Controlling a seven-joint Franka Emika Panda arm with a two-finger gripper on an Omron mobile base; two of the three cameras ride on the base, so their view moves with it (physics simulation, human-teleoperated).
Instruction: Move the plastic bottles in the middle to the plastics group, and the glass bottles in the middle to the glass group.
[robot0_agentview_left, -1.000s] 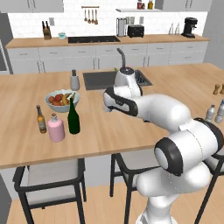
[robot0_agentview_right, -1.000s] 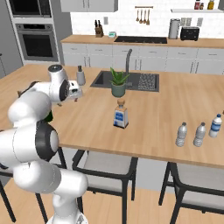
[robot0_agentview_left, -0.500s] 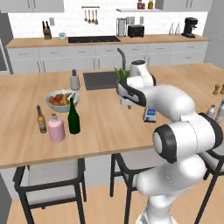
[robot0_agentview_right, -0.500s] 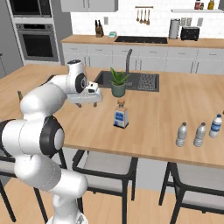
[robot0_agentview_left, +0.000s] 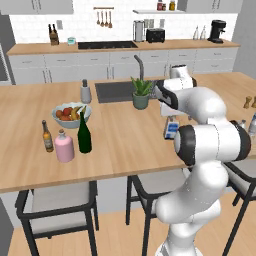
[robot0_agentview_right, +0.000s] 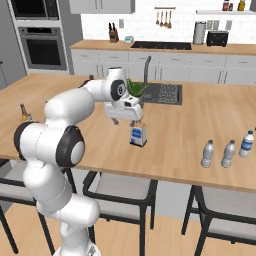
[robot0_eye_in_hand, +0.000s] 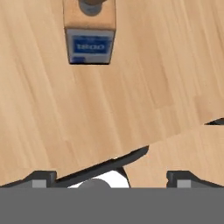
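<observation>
So the arm is folded way over itself right now, elbow up high and the wrist curled down over the middle of the island counter (robot0_agentview_right: 200, 115). The gripper (robot0_agentview_right: 122, 119) hangs well above the wood, right beside the squarish clear bottle (robot0_agentview_right: 138, 135) with the blue label and tan stopper, a bit to the side of it and not touching. From the hand camera that bottle (robot0_eye_in_hand: 90, 33) sits at the top of the frame, cut off at the stopper, and the two finger tips (robot0_eye_in_hand: 40, 178) poke up far apart at the bottom with a chair and the floor showing between them, so the hand is spread wide and has nothing in it.

Over on the far left end, the tall dark green wine bottle (robot0_agentview_left: 84, 134) stands upright just beside the pink flask (robot0_agentview_left: 64, 146), with the brown beer bottle (robot0_agentview_left: 47, 136) near them and the fruit bowl (robot0_agentview_left: 70, 115) behind. From the right side the arm blocks most of that cluster, and just the beer bottle (robot0_agentview_right: 23, 112) peeks out.

At the other end, three pale plastic bottles (robot0_agentview_right: 228, 152) stand in a loose row near the counter's front edge. From the left camera the robot's own bulk covers them almost completely. I think the little grey thing by the sink (robot0_agentview_left: 117, 91) is a shaker (robot0_agentview_left: 85, 92), but it's hard to tell. A potted plant (robot0_agentview_left: 141, 93) sits by the sink too.
</observation>
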